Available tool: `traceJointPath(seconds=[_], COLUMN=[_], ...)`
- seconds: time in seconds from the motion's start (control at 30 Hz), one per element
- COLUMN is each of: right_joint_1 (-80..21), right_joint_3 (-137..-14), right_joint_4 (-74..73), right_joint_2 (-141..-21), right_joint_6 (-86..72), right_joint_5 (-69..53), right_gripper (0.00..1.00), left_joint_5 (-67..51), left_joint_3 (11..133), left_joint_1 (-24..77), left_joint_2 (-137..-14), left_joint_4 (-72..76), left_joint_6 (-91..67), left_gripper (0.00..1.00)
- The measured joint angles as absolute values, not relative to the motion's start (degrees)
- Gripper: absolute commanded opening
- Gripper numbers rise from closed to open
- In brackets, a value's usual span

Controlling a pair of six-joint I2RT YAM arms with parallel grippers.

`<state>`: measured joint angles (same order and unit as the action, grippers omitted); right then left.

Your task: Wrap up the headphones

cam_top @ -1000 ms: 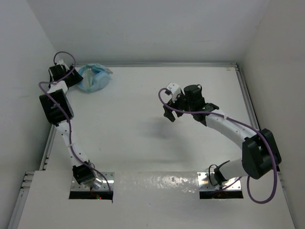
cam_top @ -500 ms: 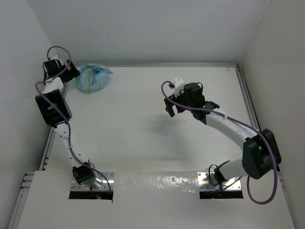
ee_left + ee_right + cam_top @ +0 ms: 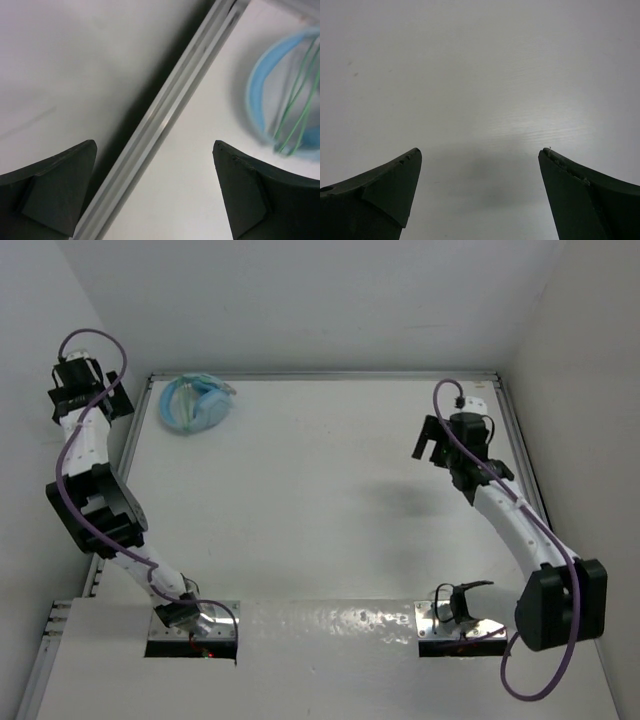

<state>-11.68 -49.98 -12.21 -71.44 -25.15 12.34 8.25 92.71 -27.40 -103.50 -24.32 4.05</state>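
Observation:
The light blue headphones (image 3: 195,403) lie at the far left corner of the table, with the thin green cable wound across them. In the left wrist view, part of the blue headband (image 3: 260,95) and green cable strands (image 3: 295,110) show at the upper right, blurred. My left gripper (image 3: 88,398) is open and empty, raised over the table's left rail, left of the headphones. My right gripper (image 3: 428,443) is open and empty, held above the right part of the table, far from the headphones.
A metal rail (image 3: 165,120) runs along the table's left edge beside the grey side wall (image 3: 75,65). The back rail (image 3: 330,374) and right rail (image 3: 520,460) border the white table. Purple robot cables loop over both arms.
My left gripper has swung left and away from the headphones, out over the left rail. My right gripper has moved right, from the table's middle toward its right side.

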Motion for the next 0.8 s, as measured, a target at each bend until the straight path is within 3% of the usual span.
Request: traceJointPath(seconds=[0.33, 0.8], right_joint_1=[-7.86, -7.99], right_joint_3=[-41.8, -40.93], right_joint_4=[-14.22, -12.84], right_joint_2=[-66.59, -67.02], right_joint_6=[-33.21, -39.07], right_joint_5=[19.75, 24.56], right_gripper=[0.99, 0.99], left_joint_5=[14.59, 19.25], left_joint_3=[70.11, 72.95], left_joint_1=[-27.4, -27.4], left_joint_2=[-94.72, -95.9], left_joint_4=[-31.24, -36.8], left_joint_6=[7.29, 5.72], left_gripper=[1.0, 1.0])
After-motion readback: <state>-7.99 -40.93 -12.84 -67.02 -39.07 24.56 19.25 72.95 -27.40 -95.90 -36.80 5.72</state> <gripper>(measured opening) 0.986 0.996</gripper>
